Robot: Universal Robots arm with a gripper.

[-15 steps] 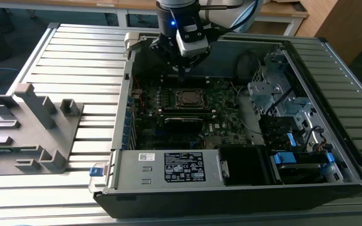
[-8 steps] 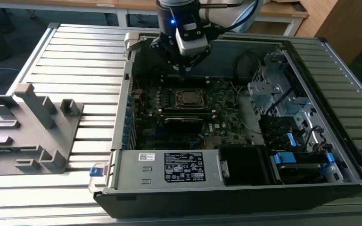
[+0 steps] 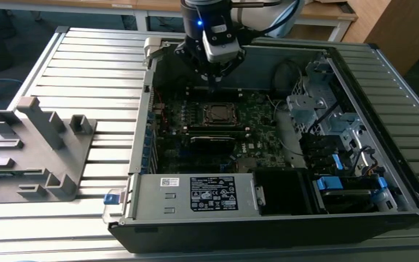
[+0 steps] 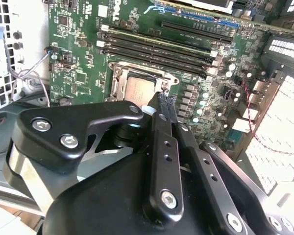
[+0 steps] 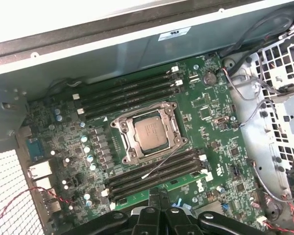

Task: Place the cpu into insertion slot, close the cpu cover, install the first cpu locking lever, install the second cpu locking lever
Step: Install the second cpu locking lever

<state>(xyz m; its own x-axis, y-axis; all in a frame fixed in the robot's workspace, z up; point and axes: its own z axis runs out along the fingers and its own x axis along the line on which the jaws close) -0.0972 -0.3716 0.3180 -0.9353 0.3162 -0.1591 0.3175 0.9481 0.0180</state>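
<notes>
At the centre of the first wrist view the cpu (image 5: pixel 151 133) sits in the insertion slot (image 5: pixel 121 128) under the closed cpu cover (image 5: pixel 172 115); a lever looks unlatched; the claw (image 4: pixel 165 99) hovers nearby, pinched together, empty

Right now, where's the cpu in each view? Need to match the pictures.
Exterior view: the cpu sits in the insertion slot on the motherboard, below the gripper.
First wrist view: mid-board, inside the silver cpu cover.
Second wrist view: just beyond the fingertips.
Shared landmark: the long black memory slots alongside the socket.
</notes>
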